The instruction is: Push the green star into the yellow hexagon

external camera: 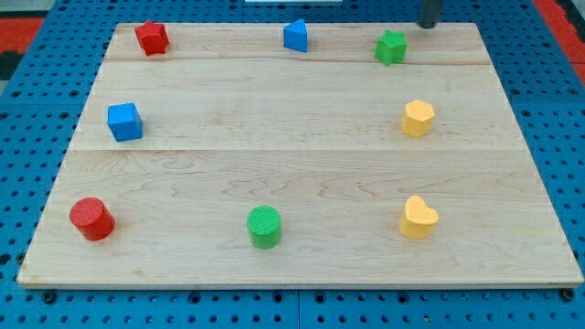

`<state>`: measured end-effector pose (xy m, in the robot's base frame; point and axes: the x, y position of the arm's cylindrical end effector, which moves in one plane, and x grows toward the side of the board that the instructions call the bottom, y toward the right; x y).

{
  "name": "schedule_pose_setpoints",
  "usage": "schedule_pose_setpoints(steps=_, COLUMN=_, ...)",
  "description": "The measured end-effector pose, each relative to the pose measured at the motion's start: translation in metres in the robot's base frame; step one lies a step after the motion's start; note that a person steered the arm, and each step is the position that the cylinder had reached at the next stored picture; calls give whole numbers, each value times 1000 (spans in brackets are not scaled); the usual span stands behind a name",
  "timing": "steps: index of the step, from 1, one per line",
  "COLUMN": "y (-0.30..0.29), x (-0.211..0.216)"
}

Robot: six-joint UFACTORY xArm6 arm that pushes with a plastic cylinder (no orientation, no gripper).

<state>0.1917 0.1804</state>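
Observation:
The green star (390,47) sits near the view's top right on the wooden board (302,174). The yellow hexagon (418,119) lies below it, a little to the right, with a clear gap between them. My tip (427,25) is at the view's top edge, just above and to the right of the green star, not touching it. Only the rod's lower end shows.
A red block (152,37) at top left, a blue block (295,36) at top middle, a blue cube (125,122) at left, a red cylinder (92,219) at bottom left, a green cylinder (265,227) at bottom middle, a yellow heart (419,217) at bottom right.

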Motion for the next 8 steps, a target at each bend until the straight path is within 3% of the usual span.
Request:
schedule_pose_setpoints(steps=2, y=-43, x=0)
schedule_pose_setpoints(steps=8, y=-45, x=25)
